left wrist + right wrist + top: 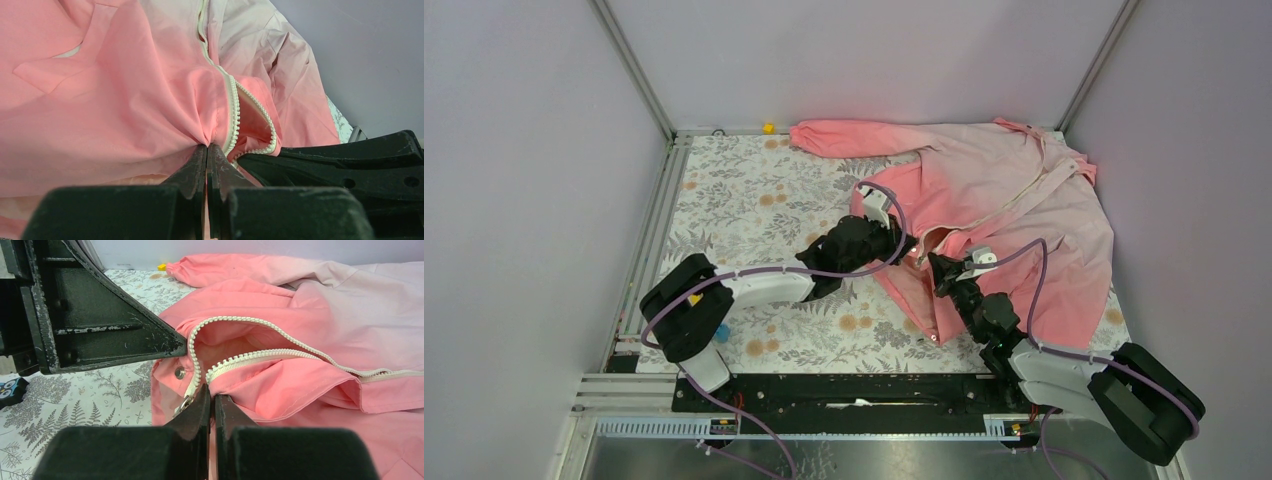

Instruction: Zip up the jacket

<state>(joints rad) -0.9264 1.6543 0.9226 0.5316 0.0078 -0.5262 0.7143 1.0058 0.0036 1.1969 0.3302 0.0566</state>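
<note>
Because a zipper closes only when the cloth below the slider is kept from riding up with it, both arms meet at the lower front of the jacket (1024, 200). It is spread over the far right corner of the table (754, 200) and runs down the right edge towards the near edge, with one sleeve (854, 138) laid out along the far edge. The left gripper (206, 149) is clenched on a fold of pink fabric just beside the white zipper (240, 360), gathering it into radiating creases. That hold looks meant to lift and steady one front panel so its row of teeth faces its partner. The right gripper (210, 390) is also closed, its tips pinching the jacket right beside the metal slider (186, 402) at the bottom of the track. Whether they hold the pull tab itself or only the tape next to it, I cannot tell. Above the slider the two rows bow apart into an open loop, then lie close together further towards the collar, though it is not clear whether they are meshed there. By my judgement the closing has hardly begun: one hand should anchor the hem while the other draws the slider towards the collar. The slack loop is the likely trouble, since loose fabric there could catch in the teeth.
</note>
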